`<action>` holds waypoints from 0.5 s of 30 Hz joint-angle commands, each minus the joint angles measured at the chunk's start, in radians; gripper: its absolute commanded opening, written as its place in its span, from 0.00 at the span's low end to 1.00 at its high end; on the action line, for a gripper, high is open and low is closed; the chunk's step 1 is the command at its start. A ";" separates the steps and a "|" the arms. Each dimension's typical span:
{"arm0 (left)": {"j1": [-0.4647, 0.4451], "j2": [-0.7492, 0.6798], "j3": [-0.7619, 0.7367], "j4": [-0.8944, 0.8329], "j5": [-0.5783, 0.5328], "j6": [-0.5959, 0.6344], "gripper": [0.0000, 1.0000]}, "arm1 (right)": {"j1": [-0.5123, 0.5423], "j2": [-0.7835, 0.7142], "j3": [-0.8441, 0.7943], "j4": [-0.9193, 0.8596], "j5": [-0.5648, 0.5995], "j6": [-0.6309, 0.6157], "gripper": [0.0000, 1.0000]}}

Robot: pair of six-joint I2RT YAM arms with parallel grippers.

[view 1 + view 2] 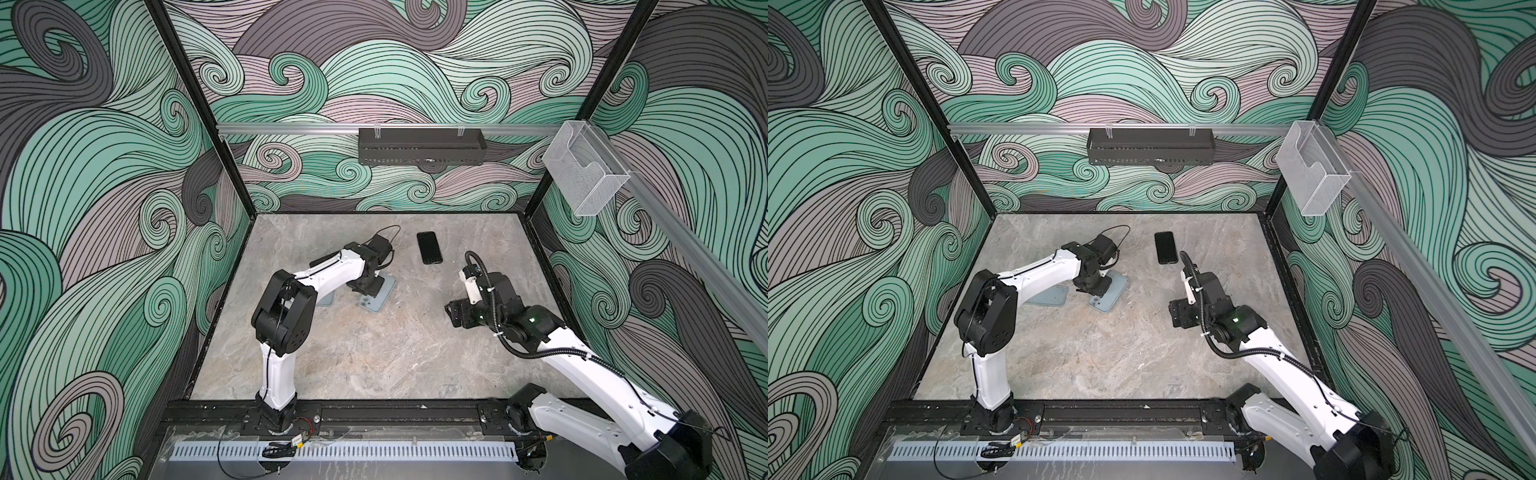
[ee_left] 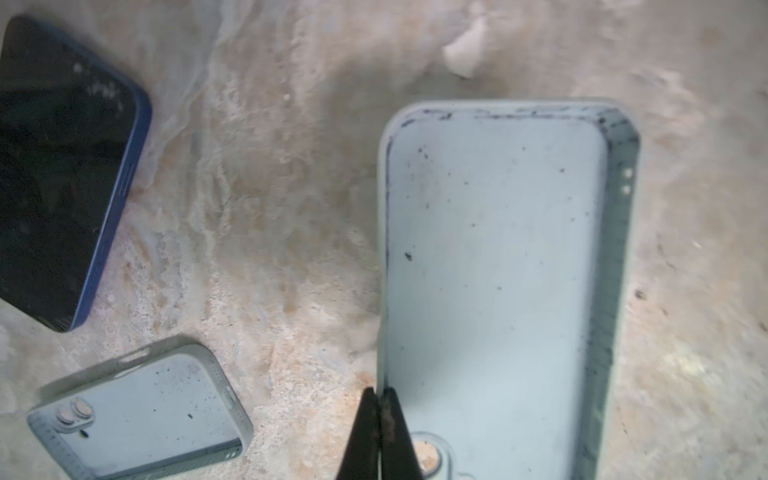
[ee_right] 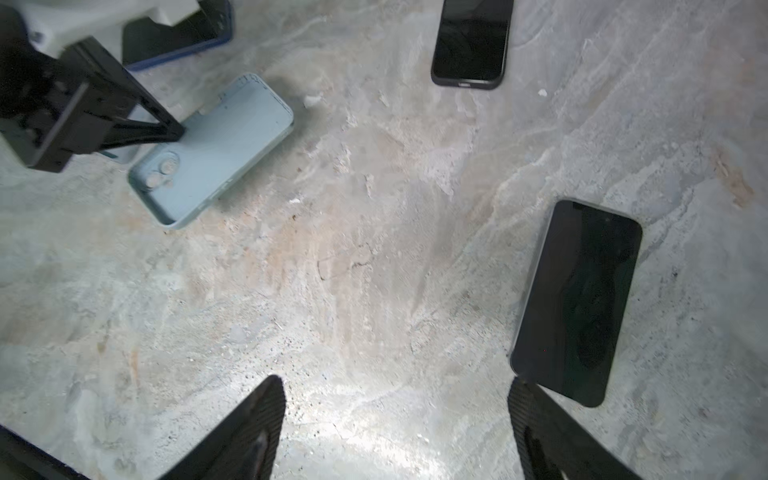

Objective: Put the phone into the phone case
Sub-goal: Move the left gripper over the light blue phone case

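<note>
At left centre in a top view, a second pale blue phone case [image 1: 1052,296] lies partly under the left arm. Just right of it, the left end effector [image 2: 379,399] is pinched fully closed on the side wall of the pale blue phone case [image 1: 386,289]. That case lies open side up on the grey marbled desk [image 1: 353,353], with its long axis slanted and its camera cut-out toward the lower frame. The black phone [image 1: 429,247] lies screen up at upper centre, its long axis nearly vertical in frame. The right end effector [image 3: 395,399] gapes wide and holds nothing, with another black phone [image 3: 577,303] just beside one finger.
</note>
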 commanded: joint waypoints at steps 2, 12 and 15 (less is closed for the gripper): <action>-0.076 -0.052 -0.053 -0.008 -0.016 0.139 0.00 | 0.004 0.002 0.039 -0.063 0.046 0.042 0.84; -0.234 -0.093 -0.158 0.123 -0.036 0.247 0.00 | 0.003 0.017 0.052 -0.148 0.121 0.075 0.82; -0.248 -0.082 -0.165 0.136 -0.025 0.212 0.00 | 0.004 0.021 0.039 -0.138 0.102 0.073 0.80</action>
